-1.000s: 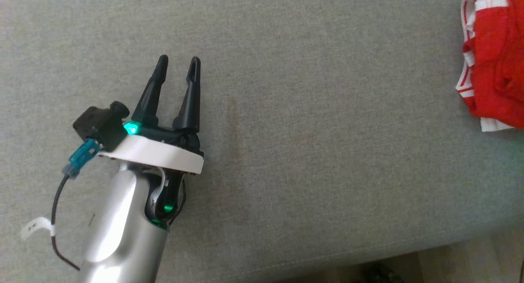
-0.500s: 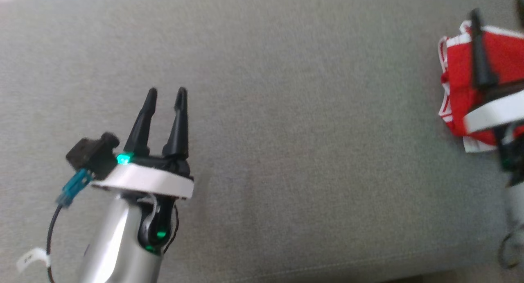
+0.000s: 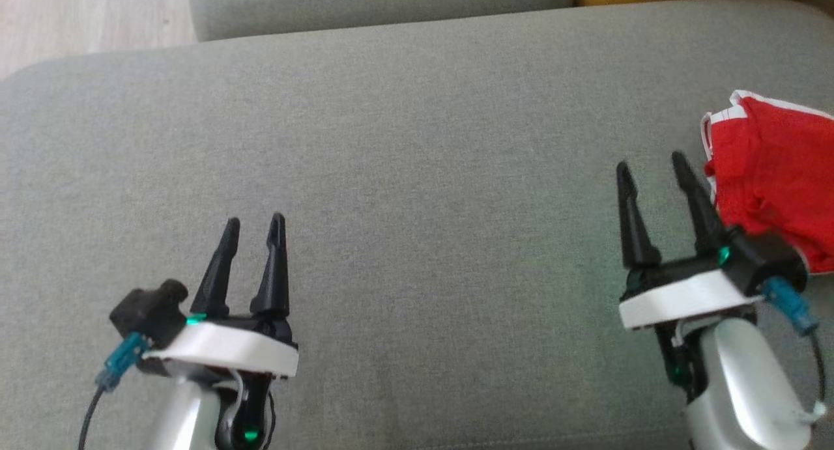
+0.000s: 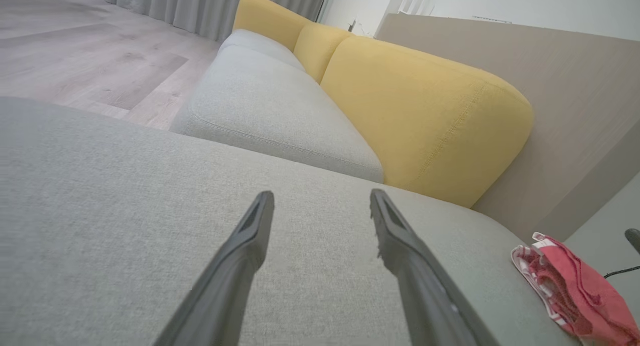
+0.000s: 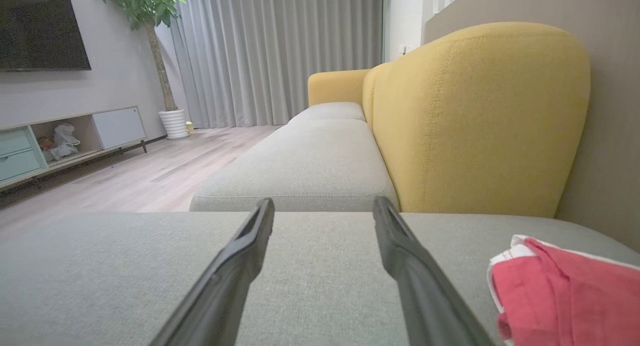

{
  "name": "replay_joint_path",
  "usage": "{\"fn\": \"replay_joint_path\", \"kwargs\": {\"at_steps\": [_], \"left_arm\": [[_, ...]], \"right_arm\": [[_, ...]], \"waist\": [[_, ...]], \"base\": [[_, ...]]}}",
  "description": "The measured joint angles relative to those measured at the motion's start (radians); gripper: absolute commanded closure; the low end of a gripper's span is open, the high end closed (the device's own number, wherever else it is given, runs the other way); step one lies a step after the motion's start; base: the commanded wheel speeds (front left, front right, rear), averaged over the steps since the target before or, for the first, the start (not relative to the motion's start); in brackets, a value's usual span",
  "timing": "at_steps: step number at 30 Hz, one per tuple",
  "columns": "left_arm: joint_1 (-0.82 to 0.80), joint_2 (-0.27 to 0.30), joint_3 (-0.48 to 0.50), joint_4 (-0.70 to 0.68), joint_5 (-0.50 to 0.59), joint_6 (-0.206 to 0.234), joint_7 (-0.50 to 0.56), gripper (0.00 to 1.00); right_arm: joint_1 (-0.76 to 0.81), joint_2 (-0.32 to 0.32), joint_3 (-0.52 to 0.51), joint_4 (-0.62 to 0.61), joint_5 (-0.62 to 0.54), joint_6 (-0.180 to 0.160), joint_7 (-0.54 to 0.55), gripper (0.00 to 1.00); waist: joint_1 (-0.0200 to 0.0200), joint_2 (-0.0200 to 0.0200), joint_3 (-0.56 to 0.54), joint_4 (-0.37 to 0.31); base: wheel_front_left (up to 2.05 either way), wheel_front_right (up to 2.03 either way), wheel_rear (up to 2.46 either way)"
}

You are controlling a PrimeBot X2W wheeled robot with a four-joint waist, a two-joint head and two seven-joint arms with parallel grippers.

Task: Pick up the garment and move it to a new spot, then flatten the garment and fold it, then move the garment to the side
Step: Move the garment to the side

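The garment (image 3: pixel 775 176) is a red cloth with white striped trim, lying folded at the right edge of the grey cushion (image 3: pixel 417 176). It also appears at the lower right in the left wrist view as the garment (image 4: pixel 575 291) and in the right wrist view as the garment (image 5: pixel 565 291). My right gripper (image 3: pixel 651 163) hovers open just left of it, nothing between its fingers. My left gripper (image 3: pixel 254 222) stands open over the cushion's front left, far from the cloth. Both pairs of fingers point away from me.
Behind the cushion sits another grey seat (image 5: pixel 310 155) with yellow backrests (image 5: pixel 480 115). Wooden floor (image 3: pixel 85 14) lies to the far left. A TV stand (image 5: pixel 60 135), a potted plant (image 5: pixel 160 60) and curtains (image 5: pixel 260 50) stand across the room.
The head camera has tilted up and shifted, so the whole scene slid down. My right gripper has come into the picture beside the garment, and its fingers no longer overlap the cloth.
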Motion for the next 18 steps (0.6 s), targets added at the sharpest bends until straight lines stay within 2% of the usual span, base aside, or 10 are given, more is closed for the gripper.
{"fn": "replay_joint_path", "kwargs": {"at_steps": [18], "left_arm": [[0.010, 0.000, 0.016, -0.030, 0.010, 0.008, 0.000, 0.00]], "right_arm": [[0.024, 0.026, -0.011, 0.006, -0.026, 0.000, -0.021, 0.00]], "waist": [[0.0000, 0.0000, -0.009, 0.003]], "base": [[0.00, 0.00, 0.00]]}}
